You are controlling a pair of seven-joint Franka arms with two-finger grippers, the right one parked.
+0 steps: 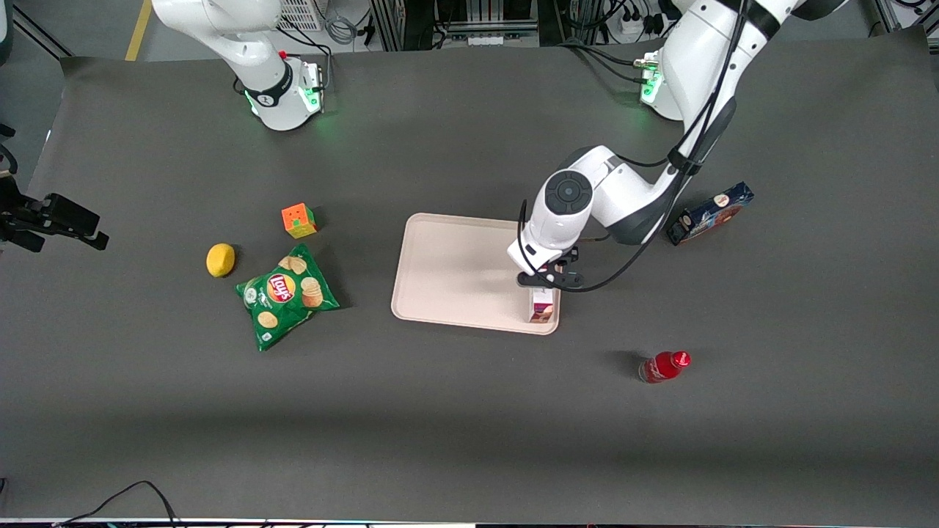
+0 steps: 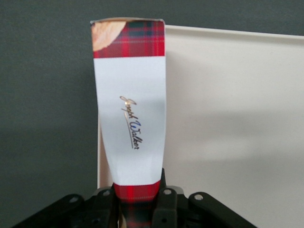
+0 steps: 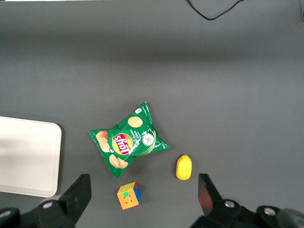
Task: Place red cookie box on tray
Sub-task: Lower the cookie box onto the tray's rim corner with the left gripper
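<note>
Your tray (image 1: 455, 271) carries the red cookie box (image 1: 541, 306) at its corner, gripper (image 1: 544, 287) clamped on it from above.

1. A green Smith's chip bag (image 1: 287, 297) lies flat toward the parked arm's end of the bench.
2. A lemon (image 1: 220, 259) sits just beside the bag.
3. A puzzle cube (image 1: 298, 220) stands near both.
4. A red bottle (image 1: 665, 367) stands upright nearer the front edge.
5. A dark blue cookie box (image 1: 710, 213) lies toward the working arm's end.
</note>
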